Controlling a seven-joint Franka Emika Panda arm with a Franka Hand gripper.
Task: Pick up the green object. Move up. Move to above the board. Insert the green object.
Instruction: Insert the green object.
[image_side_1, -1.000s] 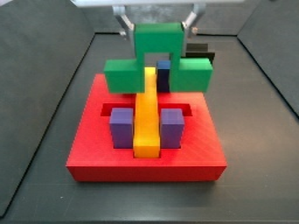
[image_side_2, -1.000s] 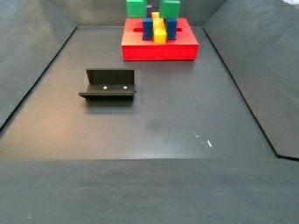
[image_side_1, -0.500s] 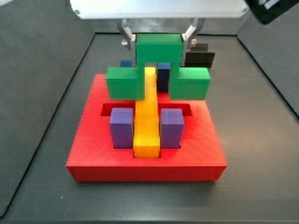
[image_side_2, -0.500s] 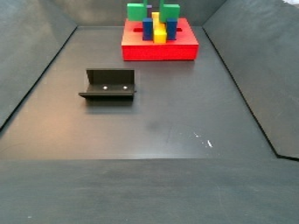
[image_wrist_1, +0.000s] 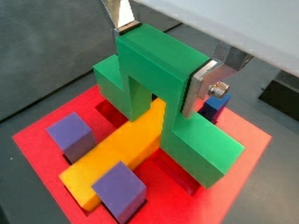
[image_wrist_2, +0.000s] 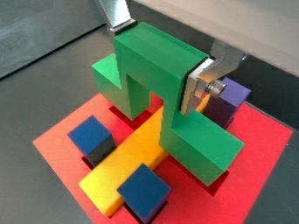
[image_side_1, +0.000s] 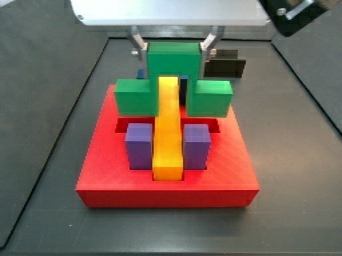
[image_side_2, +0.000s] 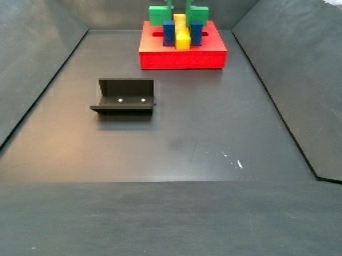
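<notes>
Lowered since 1 second ago, the green object (image_side_1: 173, 82) now straddles the yellow bar (image_side_1: 167, 125) over the board's (image_side_1: 168, 180) middle, its 2 legs still above the red surface. The gripper (image_side_1: 174, 44) is clamped on the arch's raised middle, silver fingers (image_wrist_1: 205, 86) pressed against both sides. Off the board's 12 o'clock end on the floor stands the fixture (image_side_2: 126, 97), well apart.

- Gripper (image_wrist_1: 163, 59): upper body cut off by frame edge in both wrist views; far finger mostly hidden behind green object (image_wrist_1: 158, 63).
- Yellow bar (image_side_1: 166, 125): far end hidden under green object's raised middle.
- Board (image_side_2: 183, 58): recesses visible in a side view.
- Leg seating in board: not yet.
</notes>
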